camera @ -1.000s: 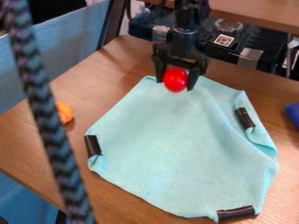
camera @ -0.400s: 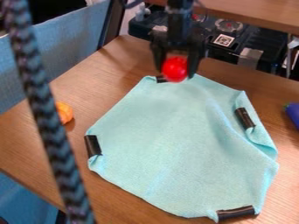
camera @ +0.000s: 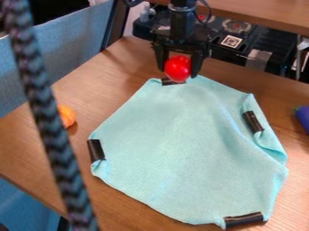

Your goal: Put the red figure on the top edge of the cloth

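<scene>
At the top edge of one cloth (camera: 181,149), gripping one red figure (camera: 178,68) between two fingers (camera: 196,64) parted to its width; with four black strips (camera: 243,219), one orange object (camera: 67,116), one purple object (camera: 304,118).

From my end, I read this as a robotics lab or similar technical workspace. My robot arm (camera: 183,20) hangs over a wood-grain table (camera: 33,149), and just beyond its far edge I see black equipment (camera: 278,49) bearing a square printed code marker (camera: 231,41) and a grey strip (camera: 259,59). A patterned braided cord (camera: 49,122) crosses close to my camera. The blue fabric panel (camera: 75,43) along the table's upper-left edge looks like an office partition, so an office-style lab seems likeliest to me.
</scene>
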Robot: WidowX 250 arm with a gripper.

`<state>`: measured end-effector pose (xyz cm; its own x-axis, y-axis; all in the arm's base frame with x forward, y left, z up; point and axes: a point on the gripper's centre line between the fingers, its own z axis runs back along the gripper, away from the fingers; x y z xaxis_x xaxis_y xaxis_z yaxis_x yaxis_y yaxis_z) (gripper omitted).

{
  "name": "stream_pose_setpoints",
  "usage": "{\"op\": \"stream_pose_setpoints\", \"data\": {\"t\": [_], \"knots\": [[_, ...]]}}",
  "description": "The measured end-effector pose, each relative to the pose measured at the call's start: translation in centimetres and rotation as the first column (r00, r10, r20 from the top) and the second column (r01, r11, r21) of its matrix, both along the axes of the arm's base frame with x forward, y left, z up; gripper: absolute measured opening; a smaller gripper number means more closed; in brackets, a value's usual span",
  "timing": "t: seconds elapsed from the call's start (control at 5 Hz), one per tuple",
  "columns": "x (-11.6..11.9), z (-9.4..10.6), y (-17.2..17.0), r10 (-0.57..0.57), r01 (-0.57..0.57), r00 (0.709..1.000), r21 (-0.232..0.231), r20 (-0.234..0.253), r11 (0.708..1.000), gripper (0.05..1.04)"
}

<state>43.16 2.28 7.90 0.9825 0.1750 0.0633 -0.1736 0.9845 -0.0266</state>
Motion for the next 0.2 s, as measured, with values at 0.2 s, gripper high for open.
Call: {"op": "stream_pose_setpoints", "data": {"t": [0.2], "knots": [[0.0, 0.0, 0.0, -0.011, 0.011, 1.0, 0.001, 0.0, 1.0, 1.001]]}}
